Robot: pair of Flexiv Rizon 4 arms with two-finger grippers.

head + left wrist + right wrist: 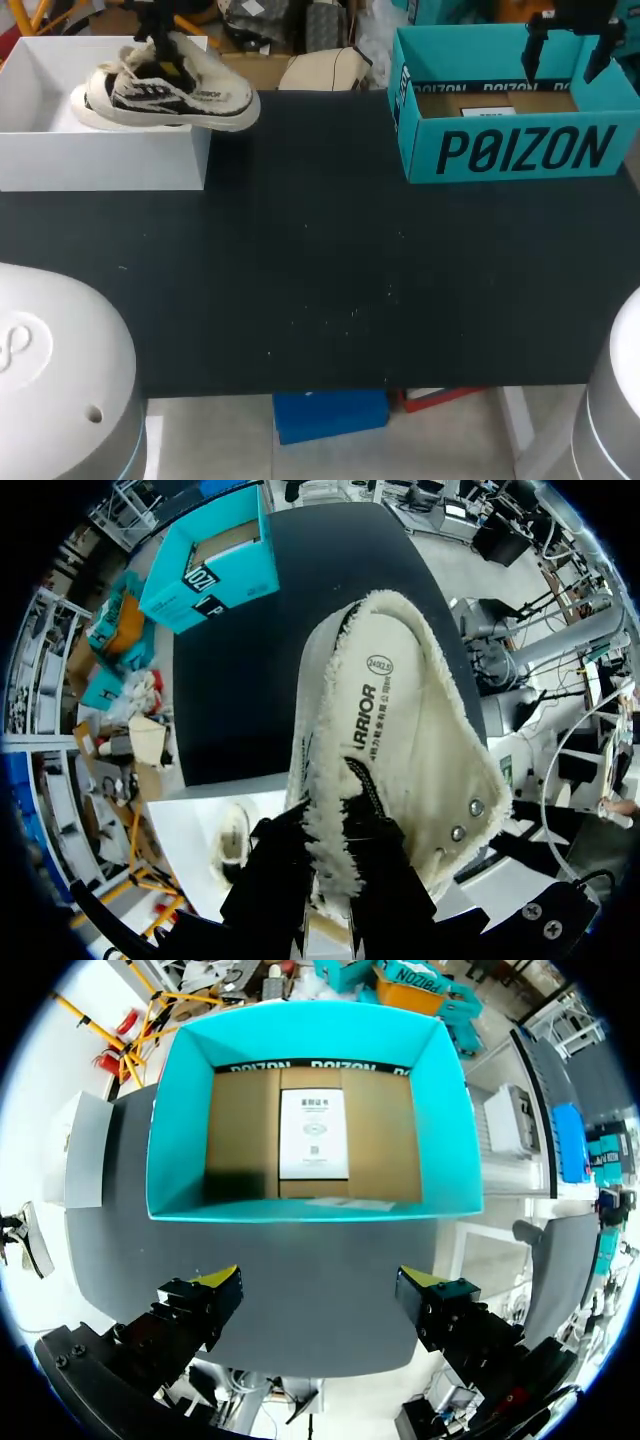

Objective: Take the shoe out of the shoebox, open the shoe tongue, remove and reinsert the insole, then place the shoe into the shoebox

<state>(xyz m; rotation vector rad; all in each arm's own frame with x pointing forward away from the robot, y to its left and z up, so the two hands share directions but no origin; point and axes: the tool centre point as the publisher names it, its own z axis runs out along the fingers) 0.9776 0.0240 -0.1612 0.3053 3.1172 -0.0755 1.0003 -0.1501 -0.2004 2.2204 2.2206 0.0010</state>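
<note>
print log | teal box (520, 150): large dark block letters across front wall; same lettering repeated small on dark band inside rim | white label (313, 1133) on box's cardboard floor: print too small to read | shoe (400, 740): dark letters down pale lining, round stamp beside them; small dark lettering on its side

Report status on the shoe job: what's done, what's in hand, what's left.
Done, apparently: the shoe is lifted out of the white box and hangs over its right edge. In hand: the left gripper is shut on the shoe's fleecy collar, while the right gripper is open above the teal box. Left: opening the tongue, pulling and refitting the insole, then boxing the shoe.
</note>
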